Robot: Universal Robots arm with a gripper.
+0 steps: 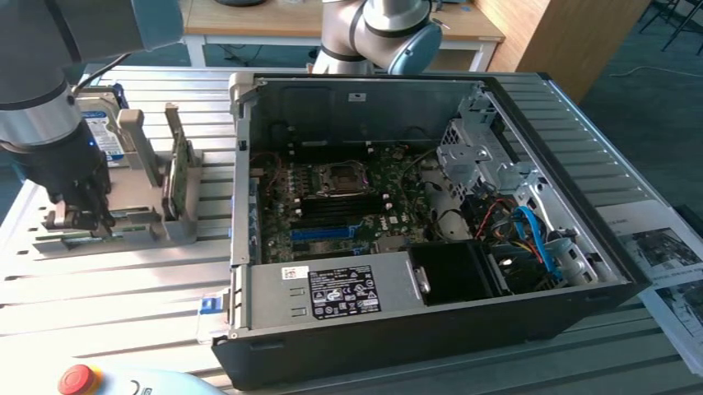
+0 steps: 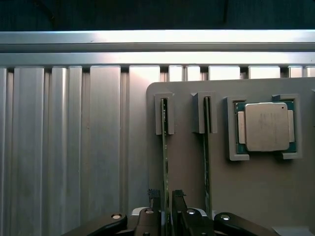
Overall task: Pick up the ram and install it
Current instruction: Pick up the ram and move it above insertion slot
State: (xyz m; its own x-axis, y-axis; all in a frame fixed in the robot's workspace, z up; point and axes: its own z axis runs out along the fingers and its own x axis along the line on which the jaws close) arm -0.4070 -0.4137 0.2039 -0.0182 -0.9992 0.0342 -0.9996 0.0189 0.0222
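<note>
The ram is a thin green stick standing on edge in a grey holder on the exterior view's left, beside the open computer case. My gripper hangs low over the holder's end, right over the stick. In the wrist view the ram shows edge-on in its slot, and its line runs between the two fingers of my gripper. The jaws are open, with a small gap on each side and nothing gripped. A second stick stands parallel in the neighbouring slot.
A processor chip lies in a recess of the holder. A hard drive with a blue label stands behind the holder. Inside the case, the motherboard has long blue slots. A red stop button and papers lie near the table edges.
</note>
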